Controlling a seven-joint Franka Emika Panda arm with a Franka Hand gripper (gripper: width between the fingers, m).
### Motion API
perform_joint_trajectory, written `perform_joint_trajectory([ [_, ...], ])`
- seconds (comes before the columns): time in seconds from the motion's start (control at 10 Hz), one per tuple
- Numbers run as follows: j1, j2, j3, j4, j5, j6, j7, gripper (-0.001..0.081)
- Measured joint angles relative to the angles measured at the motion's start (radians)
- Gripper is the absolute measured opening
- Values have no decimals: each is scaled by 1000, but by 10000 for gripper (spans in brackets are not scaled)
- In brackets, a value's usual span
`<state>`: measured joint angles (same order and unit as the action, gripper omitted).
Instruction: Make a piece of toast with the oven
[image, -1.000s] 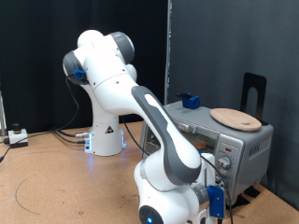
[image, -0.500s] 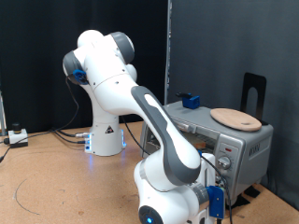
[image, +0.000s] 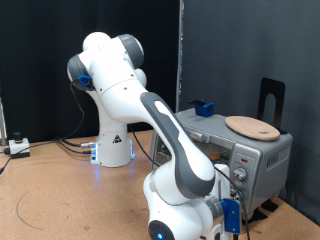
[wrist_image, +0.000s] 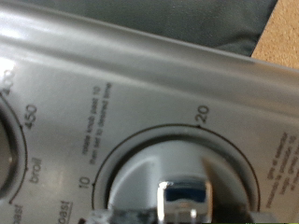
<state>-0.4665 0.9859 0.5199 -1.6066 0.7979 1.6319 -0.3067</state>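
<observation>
The silver-grey oven (image: 248, 152) stands at the exterior view's right. My arm bends down in front of it, and the hand (image: 229, 208) is against the knob panel (image: 262, 165) on the oven's right side. The fingers are hidden behind the wrist there. The wrist view is pressed close to the panel (wrist_image: 140, 84). It shows a timer dial marked 10 and 20 with its shiny knob (wrist_image: 184, 201) at the picture's edge. The fingertips just show at the bottom edge of that view. The piece of toast is out of view.
A round tan wooden board (image: 252, 127) lies on the oven's top, with a small blue object (image: 204, 107) to its left. A black stand (image: 271, 100) rises behind the oven. A second dial marked 400, 450 and broil (wrist_image: 17, 112) shows beside the timer.
</observation>
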Motion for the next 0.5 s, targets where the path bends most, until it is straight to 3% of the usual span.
perform_joint_trajectory([
  [0.5, -2, 0, 4, -1, -3, 7, -207, 94],
])
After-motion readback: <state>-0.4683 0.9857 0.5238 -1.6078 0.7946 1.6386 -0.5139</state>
